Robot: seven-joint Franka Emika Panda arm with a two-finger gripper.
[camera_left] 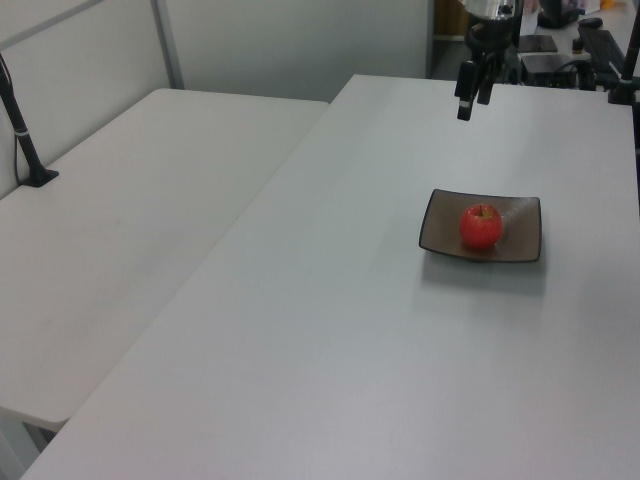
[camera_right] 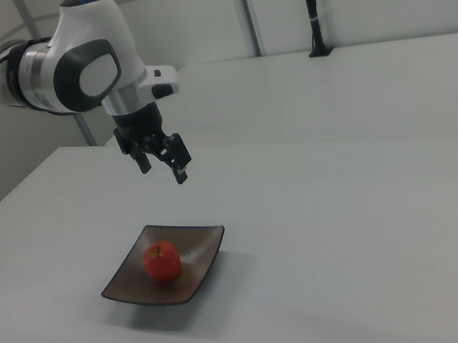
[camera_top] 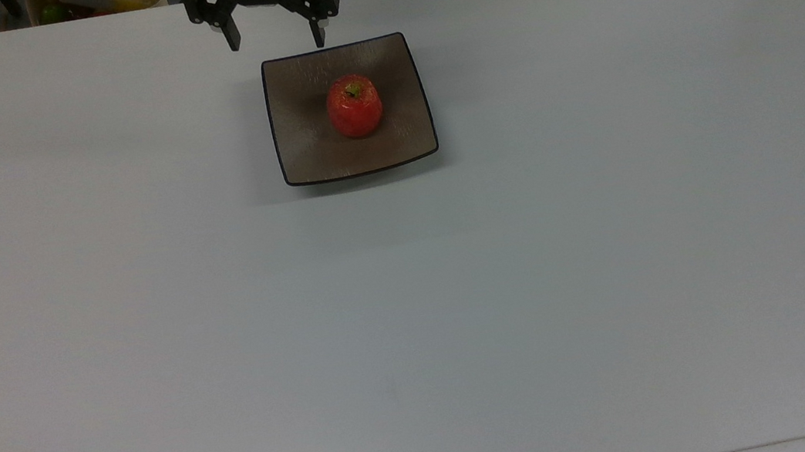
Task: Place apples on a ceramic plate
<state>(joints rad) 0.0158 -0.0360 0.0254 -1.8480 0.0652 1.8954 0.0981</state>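
On the ceramic plate (camera_top: 305,137) sits the apple (camera_top: 354,105), apart from the raised, spread, empty gripper (camera_top: 277,40).

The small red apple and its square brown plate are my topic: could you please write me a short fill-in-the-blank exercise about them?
1. The small glossy red apple rests on the square brown ceramic ____.
2. The black two-finger pincer hangs above the white table, its fingers ____ and holding nothing.
3. The apple's stem points ____.

Missing words: plate; open; up
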